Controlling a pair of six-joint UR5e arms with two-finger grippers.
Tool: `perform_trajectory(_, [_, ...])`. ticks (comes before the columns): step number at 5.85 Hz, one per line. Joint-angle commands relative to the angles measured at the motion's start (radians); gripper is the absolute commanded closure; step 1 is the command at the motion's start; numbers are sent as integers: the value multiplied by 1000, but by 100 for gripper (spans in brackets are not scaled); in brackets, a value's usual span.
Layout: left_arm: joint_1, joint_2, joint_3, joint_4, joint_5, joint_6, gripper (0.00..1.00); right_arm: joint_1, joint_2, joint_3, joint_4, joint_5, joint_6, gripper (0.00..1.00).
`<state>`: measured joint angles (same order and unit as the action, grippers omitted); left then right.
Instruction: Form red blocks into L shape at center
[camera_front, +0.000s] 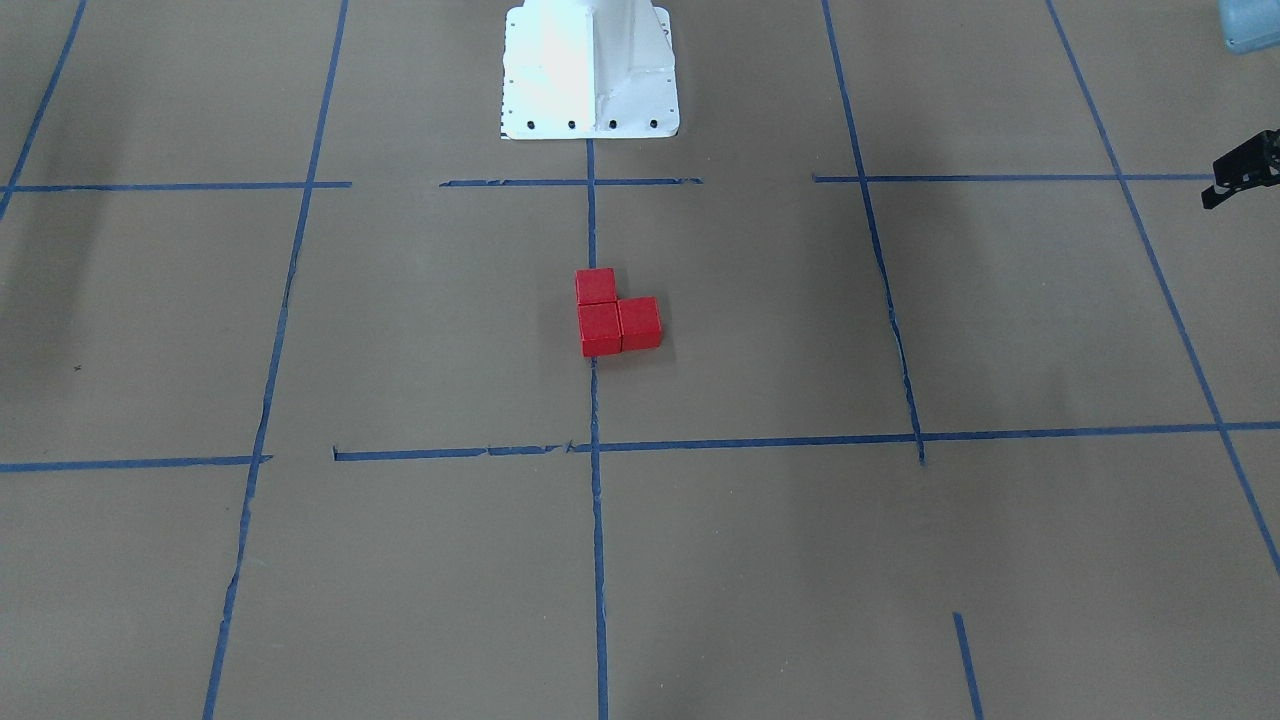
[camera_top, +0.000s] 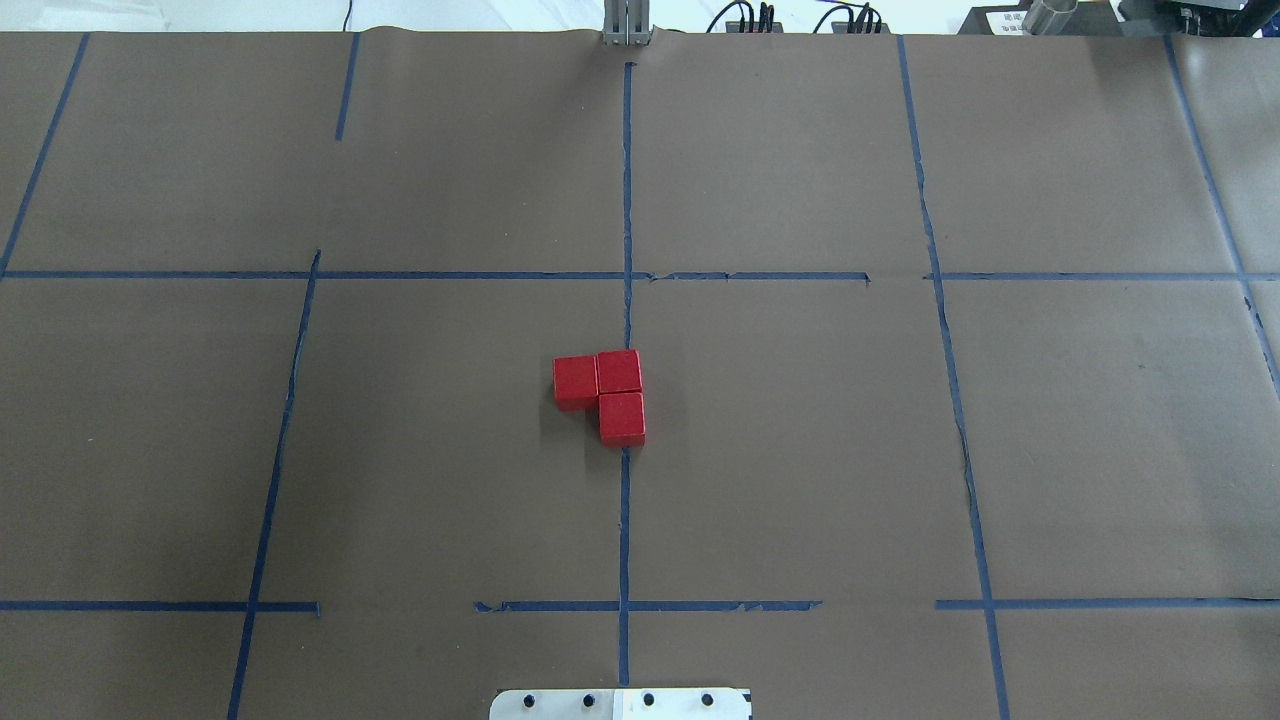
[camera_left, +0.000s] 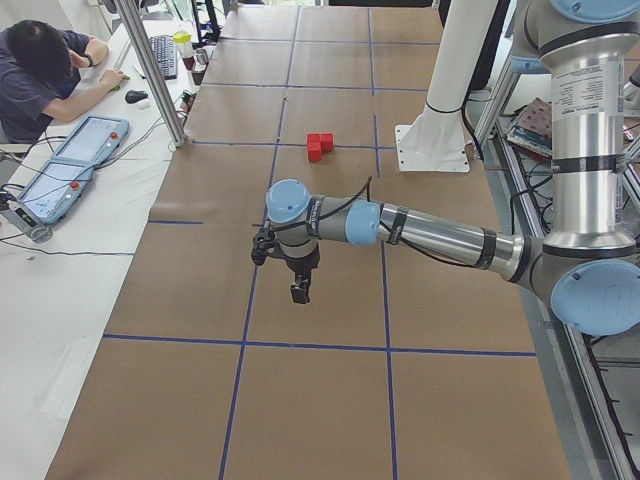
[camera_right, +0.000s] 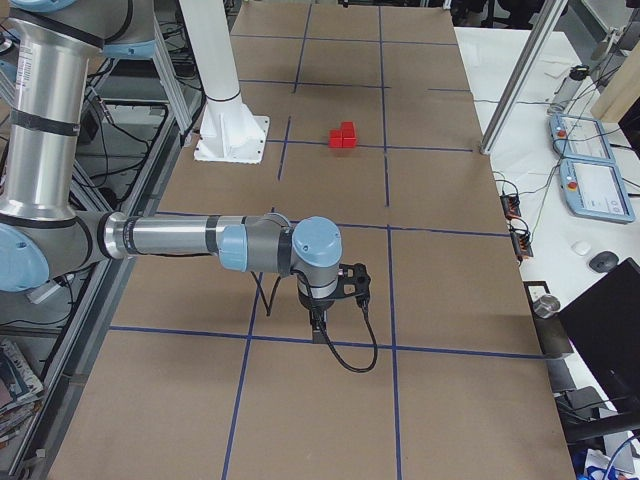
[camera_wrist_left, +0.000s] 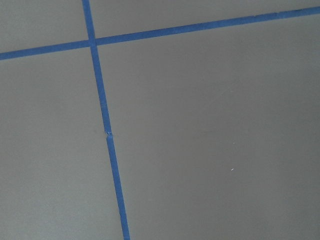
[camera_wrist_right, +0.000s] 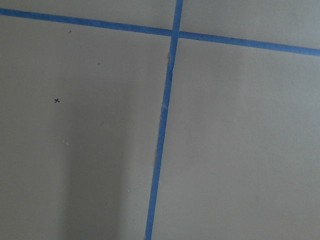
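Three red blocks (camera_front: 600, 328) (camera_top: 619, 371) sit touching one another in an L shape at the center (camera_top: 700, 400) of the brown paper, on the thin blue tape line (camera_top: 625, 500). They also show far off in the exterior left view (camera_left: 319, 146) and the exterior right view (camera_right: 344, 135). My left gripper (camera_left: 300, 295) hangs above bare paper far from the blocks; only a black part of it (camera_front: 1240, 178) shows at the front-facing view's right edge. My right gripper (camera_right: 318, 322) hangs above bare paper at the other end. I cannot tell whether either is open or shut. Both wrist views show only paper and tape.
The white robot base (camera_front: 590, 70) stands behind the blocks. A seated operator (camera_left: 40, 70) and teach pendants (camera_left: 85, 150) are on the side table beyond a metal post (camera_left: 160, 80). More pendants (camera_right: 590, 185) lie beside the table in the exterior right view.
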<state>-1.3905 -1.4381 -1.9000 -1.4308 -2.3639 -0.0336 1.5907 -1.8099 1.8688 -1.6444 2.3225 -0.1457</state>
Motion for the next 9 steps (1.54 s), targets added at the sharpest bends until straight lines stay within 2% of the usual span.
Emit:
perform_trajectory(1, [-62, 24, 60, -25, -5, 62, 0, 0, 0, 3, 0, 0, 0, 0])
perform_trajectory(2, [-103, 53, 70, -26, -5, 158, 0, 0, 0, 4, 0, 0, 0, 0])
perform_trajectory(9, [-104, 56, 47, -17, 9, 152, 0, 0, 0, 4, 0, 0, -2, 0])
